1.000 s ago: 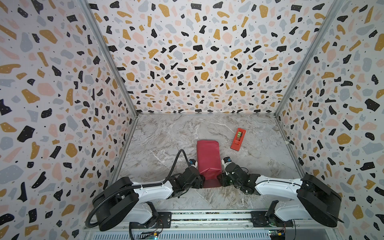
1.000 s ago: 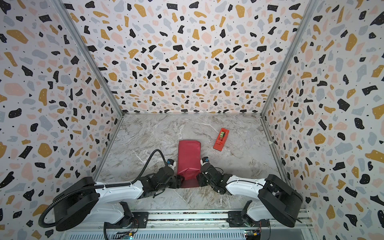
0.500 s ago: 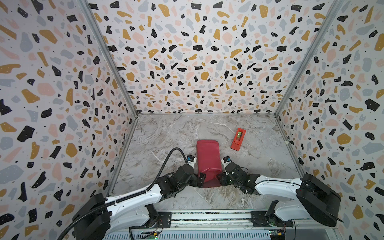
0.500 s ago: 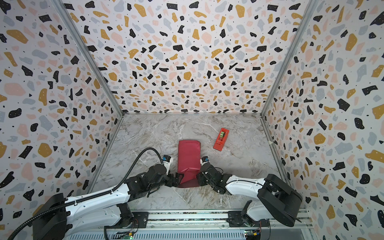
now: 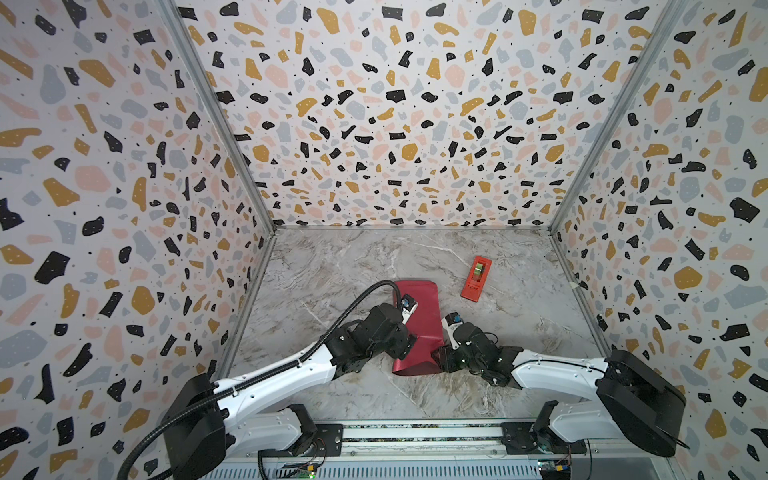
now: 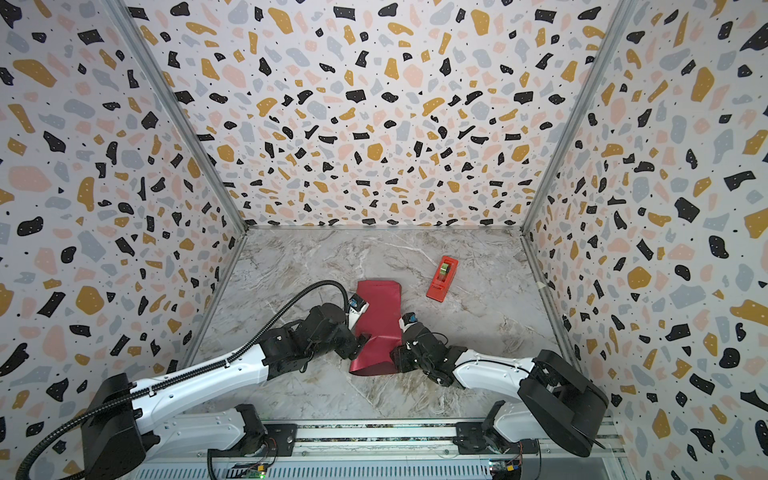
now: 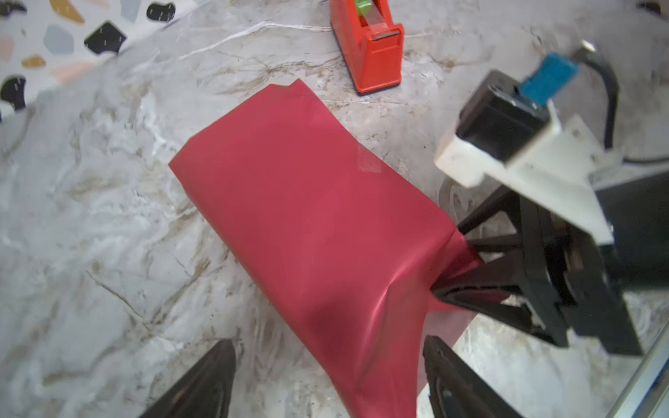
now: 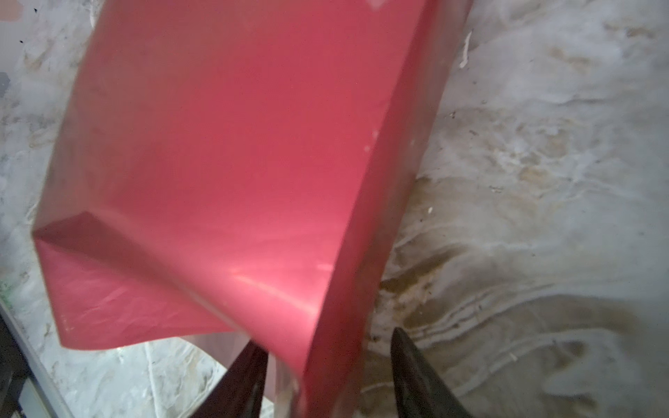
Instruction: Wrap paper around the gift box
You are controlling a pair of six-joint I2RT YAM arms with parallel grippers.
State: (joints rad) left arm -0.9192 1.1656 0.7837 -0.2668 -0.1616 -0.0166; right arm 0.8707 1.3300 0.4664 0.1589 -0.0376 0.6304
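Observation:
The crimson paper [image 5: 417, 316] [image 6: 380, 316] lies wrapped in a long box shape on the marble table, with a loose creased flap at its near end [image 7: 383, 325]. The gift box is hidden under it. My left gripper [image 5: 405, 347] [image 7: 327, 342] sits at the near left corner. It is open, its jaws wide, and the flap hangs between them close to one finger. My right gripper [image 5: 436, 357] [image 8: 325, 340] is at the near right corner. Its jaws stand apart around the folded paper edge [image 8: 224, 163], and a gap shows beside one finger [image 8: 409, 362].
A red-orange tape dispenser [image 5: 476, 278] [image 6: 441, 278] [image 7: 369, 47] stands behind and to the right of the paper. A small piece of clear tape [image 7: 369, 163] sits on the paper's top. Speckled walls close in the table [image 5: 332, 291] on three sides.
My left arm has stretched forward, and its gripper has lifted and turned at the paper's near left corner. The right gripper's jaws have widened around the paper edge.

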